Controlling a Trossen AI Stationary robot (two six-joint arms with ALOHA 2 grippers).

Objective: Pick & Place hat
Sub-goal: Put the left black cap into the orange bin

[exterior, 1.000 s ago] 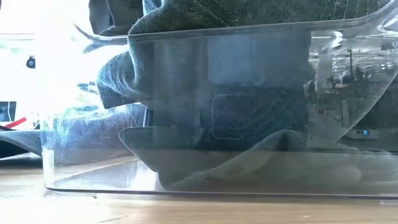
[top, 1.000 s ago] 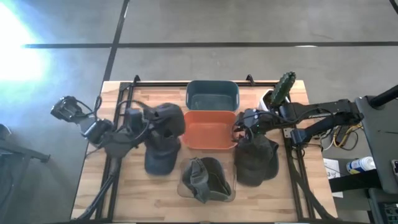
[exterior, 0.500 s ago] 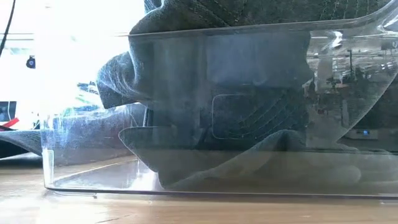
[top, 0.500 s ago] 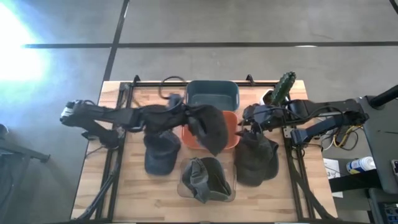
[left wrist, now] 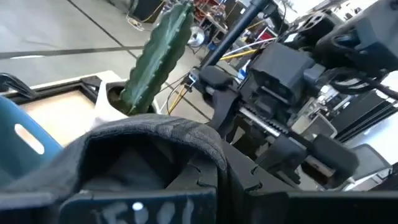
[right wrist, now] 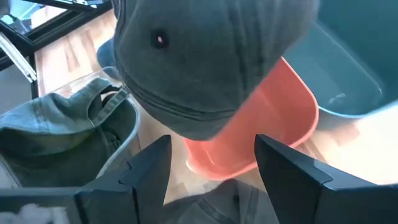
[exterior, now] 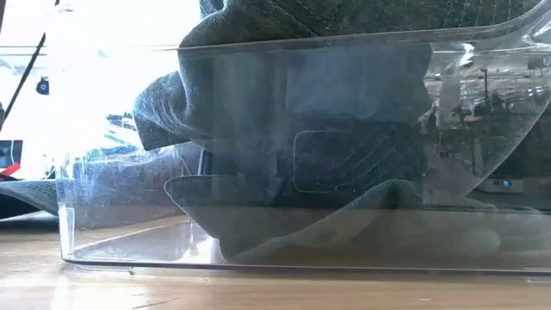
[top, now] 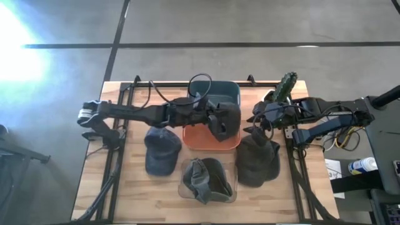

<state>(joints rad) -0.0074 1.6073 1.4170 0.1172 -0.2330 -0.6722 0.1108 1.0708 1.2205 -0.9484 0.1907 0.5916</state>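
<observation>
High view gives me the count. I see one wooden table (top: 134, 194) with a black frame around it, standing on a grey concrete floor crossed by dark seams. On it are three bins: one teal bin (top: 212, 90) at the back, one orange bin (top: 199, 139) touching its front, and one clear bin (top: 232, 192) nearest the front edge. I count four hats. A dark cap (top: 226, 122) hangs over the orange bin, clamped in the left gripper (top: 212, 119), whose arm stretches across from the table's left side. A blue-grey cap (top: 160, 152) lies flat on the wood left of the orange bin. A dark green cap (top: 256, 160) lies on the wood to the right. An olive hat (top: 203, 178) sits crumpled in the clear bin. One cactus (top: 285, 89) stands in a white pot at the back right corner.

My right gripper (right wrist: 211, 177) hovers by the orange bin's right end, above the dark green cap, fingers spread and holding nothing.

Through the low view the room beyond is bright and cluttered. I can read no writing anywhere.
</observation>
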